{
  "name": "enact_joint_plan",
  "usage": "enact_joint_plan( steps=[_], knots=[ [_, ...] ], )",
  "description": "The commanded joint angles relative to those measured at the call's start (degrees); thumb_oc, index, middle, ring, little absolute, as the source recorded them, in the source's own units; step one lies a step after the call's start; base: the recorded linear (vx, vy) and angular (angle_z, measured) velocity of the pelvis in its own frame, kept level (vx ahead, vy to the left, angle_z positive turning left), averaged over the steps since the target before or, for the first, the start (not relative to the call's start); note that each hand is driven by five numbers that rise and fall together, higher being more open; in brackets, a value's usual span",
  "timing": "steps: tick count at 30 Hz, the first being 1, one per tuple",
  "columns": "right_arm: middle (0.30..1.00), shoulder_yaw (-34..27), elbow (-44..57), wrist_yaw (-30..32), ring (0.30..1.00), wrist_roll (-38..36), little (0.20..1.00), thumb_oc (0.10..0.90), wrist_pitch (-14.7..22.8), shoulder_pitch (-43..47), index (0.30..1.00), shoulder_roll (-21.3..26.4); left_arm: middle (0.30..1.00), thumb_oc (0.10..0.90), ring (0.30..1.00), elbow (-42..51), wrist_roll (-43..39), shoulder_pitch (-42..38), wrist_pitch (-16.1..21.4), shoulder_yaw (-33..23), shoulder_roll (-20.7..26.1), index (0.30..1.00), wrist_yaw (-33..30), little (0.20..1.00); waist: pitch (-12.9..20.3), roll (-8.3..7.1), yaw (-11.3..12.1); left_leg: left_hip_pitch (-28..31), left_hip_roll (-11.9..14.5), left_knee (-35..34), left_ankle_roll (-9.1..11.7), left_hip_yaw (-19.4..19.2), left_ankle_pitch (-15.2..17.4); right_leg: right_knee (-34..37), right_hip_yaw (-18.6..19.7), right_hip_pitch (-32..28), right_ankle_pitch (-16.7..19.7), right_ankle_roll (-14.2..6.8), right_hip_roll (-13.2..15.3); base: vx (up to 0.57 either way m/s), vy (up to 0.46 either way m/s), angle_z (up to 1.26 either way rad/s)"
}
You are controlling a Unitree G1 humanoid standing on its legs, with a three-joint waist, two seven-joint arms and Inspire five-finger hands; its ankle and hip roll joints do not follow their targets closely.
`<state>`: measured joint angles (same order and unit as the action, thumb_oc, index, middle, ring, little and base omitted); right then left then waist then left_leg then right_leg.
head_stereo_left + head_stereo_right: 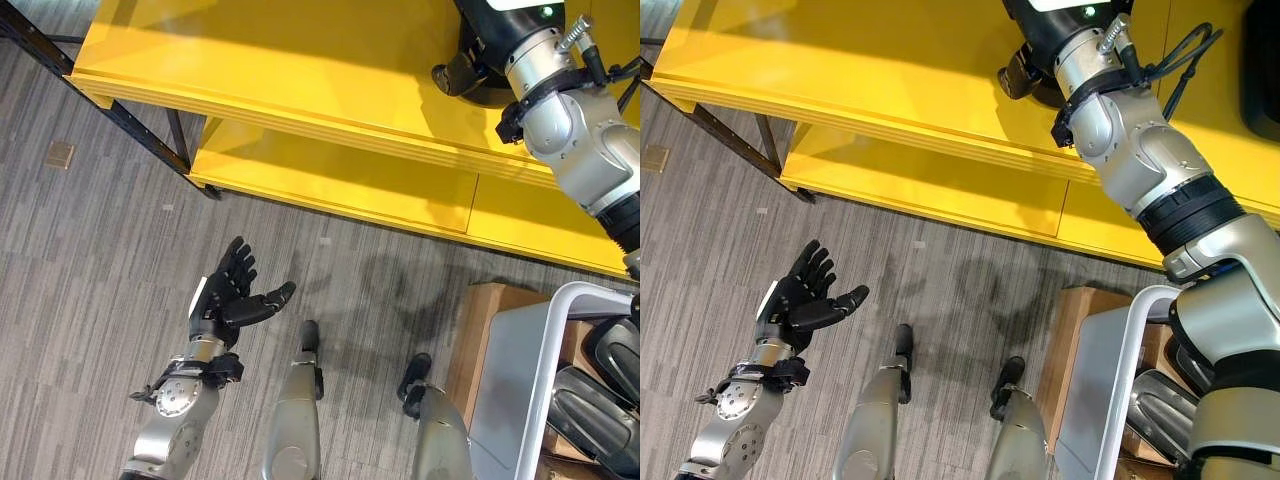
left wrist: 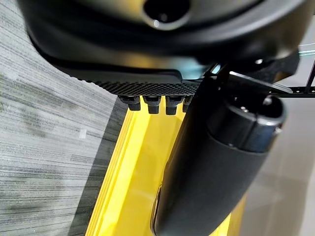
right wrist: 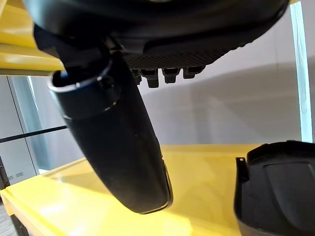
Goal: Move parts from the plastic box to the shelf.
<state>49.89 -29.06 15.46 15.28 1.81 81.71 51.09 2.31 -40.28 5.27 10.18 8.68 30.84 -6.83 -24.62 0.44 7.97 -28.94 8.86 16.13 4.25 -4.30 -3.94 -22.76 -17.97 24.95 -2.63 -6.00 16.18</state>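
Dark parts point(image 1: 590, 410) in the plastic box point(image 1: 545, 360) lie just below my right elbow, nearer that arm. My left hand point(image 1: 225, 295) hangs open and empty over grey carpet. My right hand point(image 1: 458, 75), relaxed and holding nothing, is above the yellow shelf point(image 1: 300, 60) beside a black part point(image 3: 275, 187), bare board beyond.

- The shelf point(image 1: 300, 70) is bright yellow, with a broad flat top board and a lower board beneath it, carried on a dark metal frame.
- A black moulded part point(image 3: 275, 189) rests on the shelf's top board.
- The plastic box point(image 1: 520, 370) is pale grey with a white rim; dark parts point(image 1: 590, 410) lie inside it.
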Motion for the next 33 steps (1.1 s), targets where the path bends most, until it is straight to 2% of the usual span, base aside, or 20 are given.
enact_joint_plan(
  steps=[1, 6, 7, 8, 9, 12, 21, 33],
  knots=[
    [1.000, -2.9, 6.0, 3.3, 1.000, -0.1, 1.000, 0.900, 1.9, 8.3, 1.000, 2.2, 1.000, 0.900, 1.000, 6.0, -1.0, 0.1, 4.8, -2.4, 4.5, 1.000, 0.8, 1.000, 4.0, -2.62, 0.6, 2.2, 1.9, 6.1, 0.5, 0.7, 9.3, 2.0, 1.4, -3.5, -2.4, -1.0, -1.2, 0.00, 0.000, 0.00],
    [1.000, -5.3, 10.7, 2.7, 1.000, -0.1, 1.000, 0.900, 2.3, 5.5, 1.000, 2.8, 1.000, 0.900, 1.000, 5.6, -0.7, 0.1, 4.3, -2.7, 4.7, 1.000, 0.9, 1.000, 4.7, -3.03, 0.1, 2.8, 2.0, 5.6, 0.6, 0.7, 9.1, 3.0, 1.4, -4.4, -2.0, -1.0, -1.3, -0.02, 0.002, 0.00],
    [1.000, -5.5, 10.8, 2.7, 1.000, 0.0, 1.000, 0.900, 2.3, 5.4, 1.000, 2.8, 1.000, 0.900, 1.000, 5.7, -0.6, 0.1, 4.4, -2.7, 4.7, 1.000, 1.0, 1.000, 4.5, -3.13, 0.1, 2.2, 1.9, 5.5, 0.1, 0.4, 7.9, 3.4, 1.0, -4.0, -0.9, -0.5, -1.1, 0.00, 0.000, 0.00],
    [1.000, -5.9, 11.7, 2.7, 1.000, -0.3, 1.000, 0.900, 2.5, 4.8, 1.000, 2.8, 1.000, 0.900, 1.000, 5.6, -0.6, 0.2, 4.2, -2.8, 4.7, 1.000, 0.9, 1.000, 4.8, -3.09, 0.0, 3.0, 2.1, 5.5, 0.6, 0.7, 9.1, 3.1, 1.4, -4.5, -1.8, -1.1, -1.3, -0.08, 0.008, -0.01],
    [1.000, -6.8, 11.7, 2.8, 1.000, -0.3, 1.000, 0.900, 2.5, 4.1, 1.000, 2.6, 1.000, 0.900, 1.000, 5.6, -0.6, 0.1, 4.1, -2.8, 4.7, 1.000, 1.0, 1.000, 4.7, -3.17, 0.0, 2.6, 2.0, 5.4, 0.1, 0.3, 7.9, 3.6, 1.0, -4.3, -0.7, -0.6, -1.2, 0.00, 0.000, 0.00],
    [1.000, -8.5, 13.4, 2.8, 1.000, -0.7, 1.000, 0.900, 2.6, 2.3, 1.000, 2.7, 1.000, 0.900, 1.000, 5.5, -0.4, 0.4, 4.0, -3.0, 4.7, 1.000, 1.0, 1.000, 4.8, -3.42, -0.2, 3.0, 2.0, 5.1, 0.1, 0.1, 7.8, 4.2, 0.9, -4.8, -0.4, -0.7, -1.2, -0.03, 0.003, 0.00],
    [1.000, -22.1, 23.5, 1.7, 1.000, -2.0, 1.000, 0.900, 3.3, -16.3, 1.000, 0.9, 1.000, 0.900, 1.000, 4.9, 1.4, 0.4, 2.8, -3.2, 3.4, 1.000, 0.5, 1.000, 5.8, -4.29, -1.9, 5.8, 2.4, 4.6, -0.2, -0.7, 8.4, 7.0, 1.4, -8.0, 0.9, -1.2, -1.5, 0.00, 0.003, -0.02],
    [1.000, -31.2, 30.8, -3.7, 1.000, -3.1, 1.000, 0.900, 4.3, -39.8, 1.000, -4.0, 1.000, 0.900, 1.000, 4.8, 4.0, 1.1, 0.9, -3.2, 1.2, 1.000, 1.0, 1.000, 7.7, -5.92, -4.4, 11.5, 2.5, 3.0, -0.6, -2.5, 9.3, 10.9, 2.2, -13.6, 2.1, -2.3, -0.9, 0.02, 0.023, -0.08]
  ],
)
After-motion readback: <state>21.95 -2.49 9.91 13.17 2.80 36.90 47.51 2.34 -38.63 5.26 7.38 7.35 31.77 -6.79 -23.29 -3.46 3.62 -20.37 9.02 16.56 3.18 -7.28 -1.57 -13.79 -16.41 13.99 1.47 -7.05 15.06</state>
